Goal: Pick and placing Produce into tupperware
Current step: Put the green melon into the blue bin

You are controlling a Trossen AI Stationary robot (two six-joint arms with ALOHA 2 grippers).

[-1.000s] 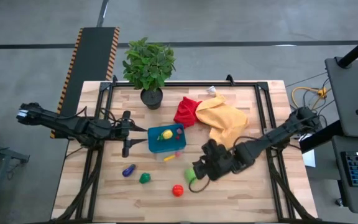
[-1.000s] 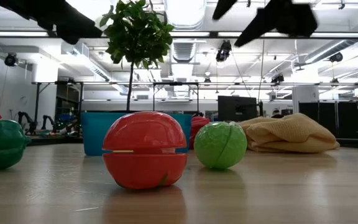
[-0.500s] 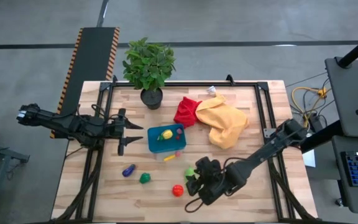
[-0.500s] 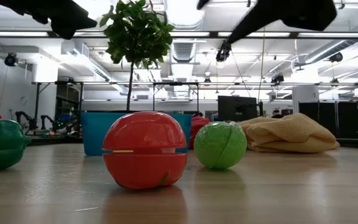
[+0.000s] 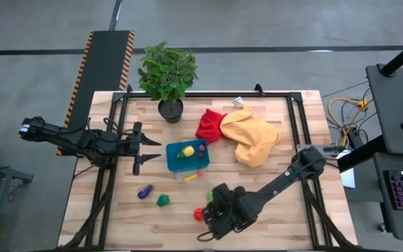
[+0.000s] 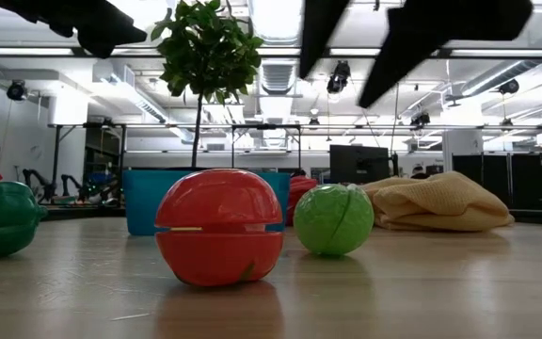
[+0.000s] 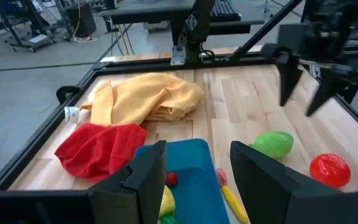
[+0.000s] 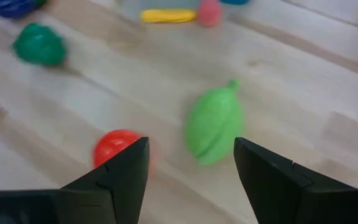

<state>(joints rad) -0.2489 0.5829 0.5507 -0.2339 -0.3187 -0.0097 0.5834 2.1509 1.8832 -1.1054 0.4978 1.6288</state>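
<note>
Bare wood around green piece [image 8: 214, 126], red ball [image 8: 114, 148] beside it; tupperware [image 5: 187, 157] well apart

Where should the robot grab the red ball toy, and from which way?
Probably from straight above, fingers either side of the red ball toy's widest middle. It is round, sits alone on the wooden table, and the open right gripper hangs above it.

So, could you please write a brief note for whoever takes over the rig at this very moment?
Left gripper: open, empty, waiting beside the teal tupperware.
Right gripper: open, empty, hovering above the red tomato and light green fruit.
Done: a yellow piece and others lie in the tupperware.
Left on the table: tomato, light green fruit, dark green piece, purple piece, a yellow and a pink piece beside the tupperware.
</note>
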